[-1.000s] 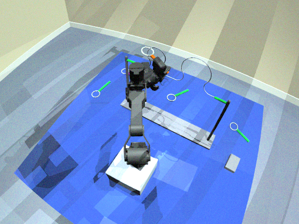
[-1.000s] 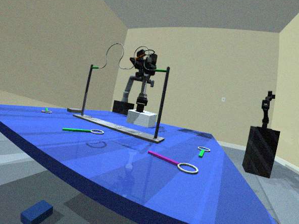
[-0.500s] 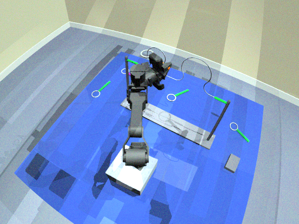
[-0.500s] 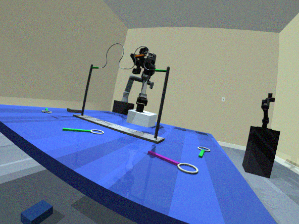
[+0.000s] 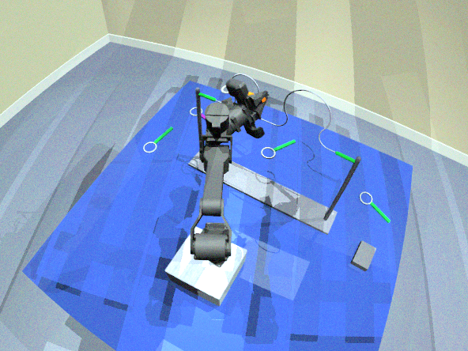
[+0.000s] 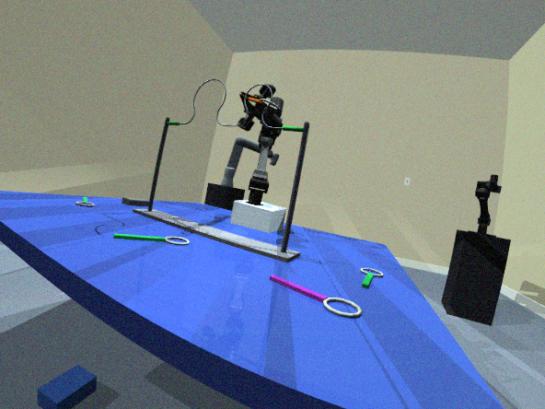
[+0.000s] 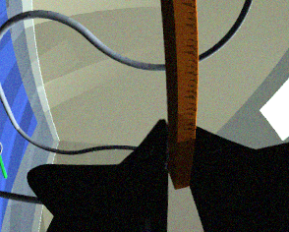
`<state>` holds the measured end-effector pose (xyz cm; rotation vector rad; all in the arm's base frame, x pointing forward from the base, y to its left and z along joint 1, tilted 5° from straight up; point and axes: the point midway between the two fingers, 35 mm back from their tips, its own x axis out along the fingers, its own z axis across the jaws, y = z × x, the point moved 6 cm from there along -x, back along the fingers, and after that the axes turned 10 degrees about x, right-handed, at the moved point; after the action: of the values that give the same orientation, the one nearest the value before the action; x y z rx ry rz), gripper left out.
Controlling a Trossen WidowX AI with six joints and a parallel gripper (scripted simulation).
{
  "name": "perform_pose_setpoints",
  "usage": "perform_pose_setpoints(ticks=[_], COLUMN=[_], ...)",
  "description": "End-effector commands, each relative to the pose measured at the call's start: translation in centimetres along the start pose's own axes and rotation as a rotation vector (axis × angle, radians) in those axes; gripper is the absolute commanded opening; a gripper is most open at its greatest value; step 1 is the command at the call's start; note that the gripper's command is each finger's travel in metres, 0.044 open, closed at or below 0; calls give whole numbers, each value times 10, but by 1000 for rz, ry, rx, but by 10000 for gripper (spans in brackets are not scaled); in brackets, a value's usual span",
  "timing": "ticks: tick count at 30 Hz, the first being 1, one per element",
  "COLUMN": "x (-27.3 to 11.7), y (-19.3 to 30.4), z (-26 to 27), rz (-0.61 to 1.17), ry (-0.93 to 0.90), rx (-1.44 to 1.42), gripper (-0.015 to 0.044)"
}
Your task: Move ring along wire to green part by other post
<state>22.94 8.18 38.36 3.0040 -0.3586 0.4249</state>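
My gripper (image 5: 258, 100) (image 6: 256, 100) (image 7: 168, 125) is shut on the orange handle (image 5: 263, 100) (image 6: 253, 98) (image 7: 183, 88) and holds it high in the air, near the wire's first loop. The white ring (image 5: 224, 89) shows only partly behind the gripper, and I cannot tell how close it is to the wire. The thin grey wire (image 5: 312, 92) (image 6: 207, 82) (image 7: 98, 46) curls between two dark posts. One green part (image 5: 206, 96) (image 6: 292, 129) lies by the post (image 5: 198, 126) close to the arm. The other green part (image 5: 345, 156) (image 6: 174, 122) lies by the far post (image 5: 341, 190).
The posts stand on a grey base plate (image 5: 277, 198) (image 6: 216, 235). Loose rings with green handles (image 5: 150, 147) (image 5: 268, 152) (image 5: 366, 198) and one with a magenta handle (image 6: 342, 307) lie on the blue mat. A grey block (image 5: 364, 255) lies at the right. A black pedestal (image 6: 476, 276) stands off the mat.
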Motion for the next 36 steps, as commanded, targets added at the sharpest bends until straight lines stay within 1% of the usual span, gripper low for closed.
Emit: perform_pose_setpoints(ticks=[1,9,16,25,36], x=[0,0,0,-2,-9], y=[2,4,7,11,11], z=[-4,-2,6,25,60], rz=[-7,-17,-13,7,49], ry=[24,45,39,3,-75], rx=[-44,-105,-86,17,239], gripper=[-150,-150,-150,-150,-150])
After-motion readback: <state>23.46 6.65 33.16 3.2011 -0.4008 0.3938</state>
